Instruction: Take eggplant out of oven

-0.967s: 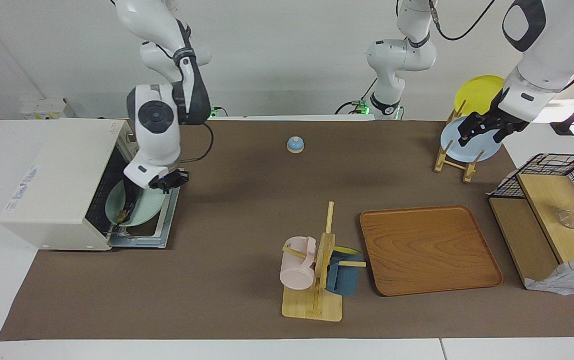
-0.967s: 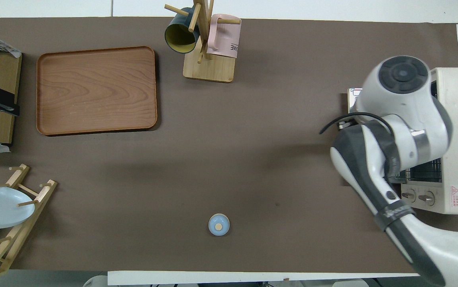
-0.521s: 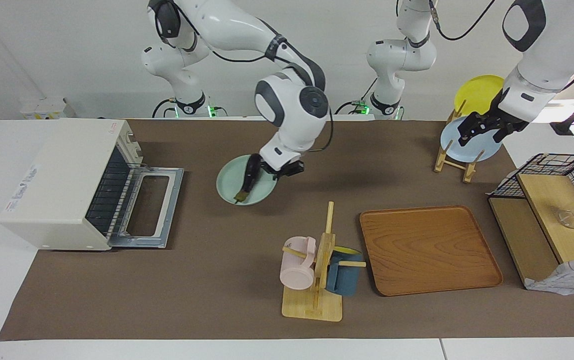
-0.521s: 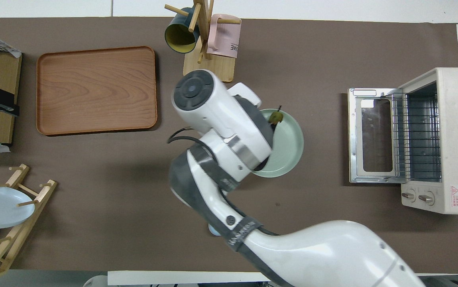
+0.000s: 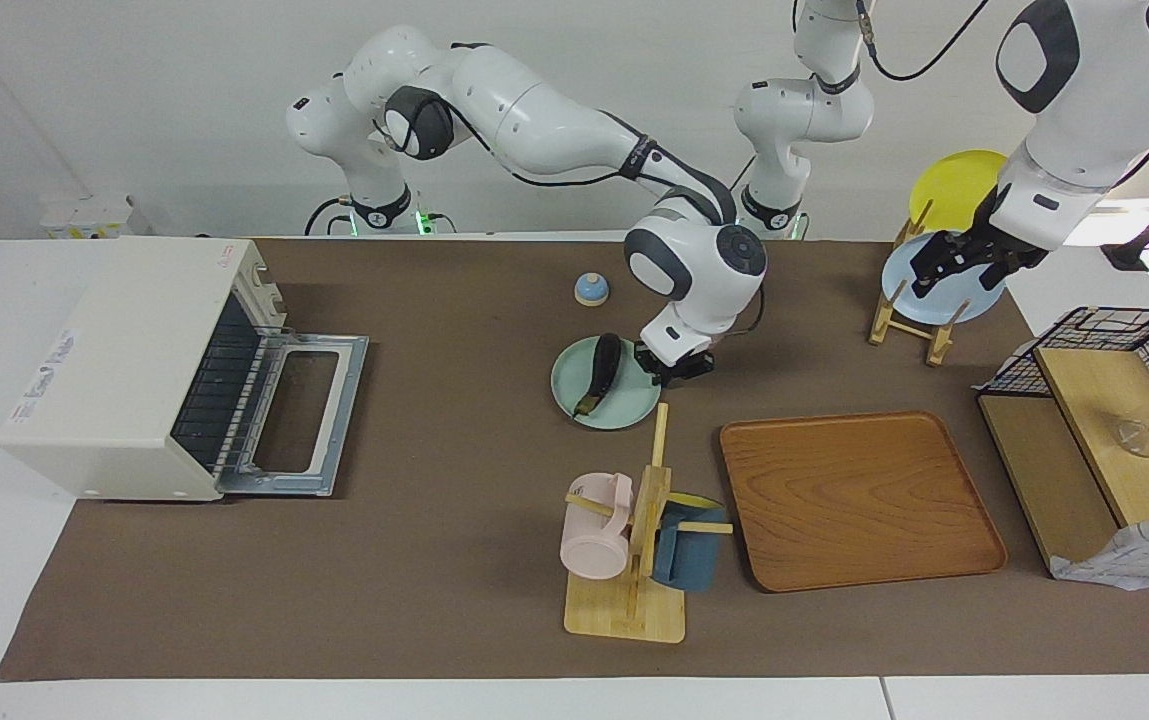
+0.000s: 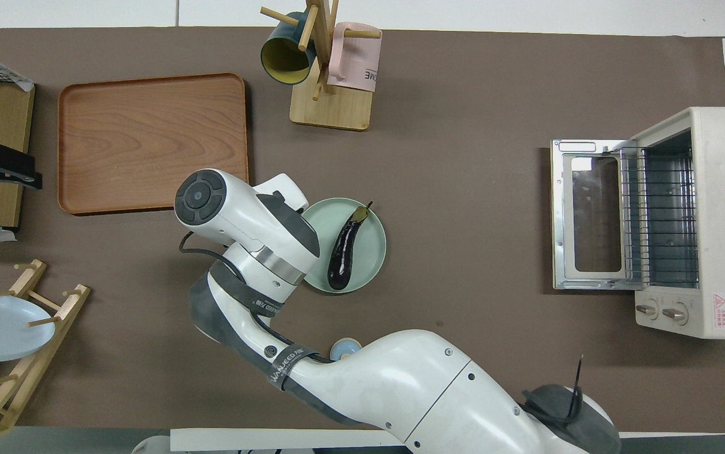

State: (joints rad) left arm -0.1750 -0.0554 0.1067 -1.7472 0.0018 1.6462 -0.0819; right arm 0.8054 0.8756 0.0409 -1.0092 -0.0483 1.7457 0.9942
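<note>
The eggplant (image 5: 602, 372) lies on a pale green plate (image 5: 624, 408) in the middle of the mat, outside the oven (image 5: 124, 360). The eggplant also shows in the overhead view (image 6: 343, 249), on the plate (image 6: 371, 221). My right gripper (image 5: 671, 368) is opening at the plate's rim on the side toward the left arm's end. In the overhead view the right arm's wrist hides it. I cannot tell if the plate rests on the mat. The oven's door (image 5: 306, 415) hangs open and the wire rack (image 6: 662, 214) is bare. My left gripper (image 5: 964, 265) waits open, up over the wire-basket shelf.
A wooden tray (image 5: 859, 500) lies beside the plate toward the left arm's end. A mug tree (image 5: 634, 540) with a pink and a blue mug stands farther from the robots. A small blue bell (image 5: 591, 289) is nearer. A dish rack (image 5: 919, 305) and a wire-basket shelf (image 5: 1104, 400) stand at the left arm's end.
My right gripper has carried the plate with the eggplant out of the oven and across the mat to beside the wooden tray. The left arm has barely moved.
</note>
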